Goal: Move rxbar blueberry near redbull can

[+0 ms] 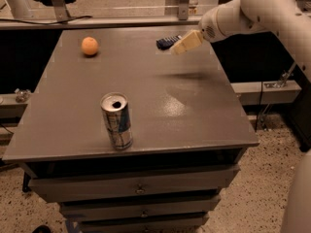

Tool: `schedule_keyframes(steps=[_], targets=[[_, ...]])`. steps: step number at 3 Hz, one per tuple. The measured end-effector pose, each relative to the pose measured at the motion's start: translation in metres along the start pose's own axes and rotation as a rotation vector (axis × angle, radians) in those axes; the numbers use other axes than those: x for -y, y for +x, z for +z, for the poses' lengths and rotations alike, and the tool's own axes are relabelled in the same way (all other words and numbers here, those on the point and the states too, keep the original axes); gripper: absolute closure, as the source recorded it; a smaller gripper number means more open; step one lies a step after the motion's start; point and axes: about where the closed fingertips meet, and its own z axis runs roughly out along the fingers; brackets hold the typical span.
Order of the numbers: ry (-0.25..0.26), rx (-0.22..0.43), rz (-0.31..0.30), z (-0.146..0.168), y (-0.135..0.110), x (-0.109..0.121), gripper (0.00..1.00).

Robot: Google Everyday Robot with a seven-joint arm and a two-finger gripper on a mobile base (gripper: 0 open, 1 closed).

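At back of table (pixel 209 110), end effector (pixel 187 42) just beside rxbar blueberry (pixel 165 42), opening unclear

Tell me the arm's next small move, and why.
Probably lower the gripper leftward onto the rxbar blueberry. It hovers just right of the bar at the far edge of the table, not holding it, while the redbull can stands near the front edge.

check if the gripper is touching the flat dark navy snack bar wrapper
Cannot tell. In the camera view the gripper overlaps one end of the wrapper near the far edge of the table, and neither contact nor a gap shows.
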Motion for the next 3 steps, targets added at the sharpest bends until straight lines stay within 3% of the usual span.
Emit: schedule_keyframes(steps=[1, 3], targets=[[0.004, 0.053, 0.078, 0.039, 0.009, 0.023, 0.00], [-0.004, 0.072, 0.158, 0.093, 0.030, 0.052, 0.00]])
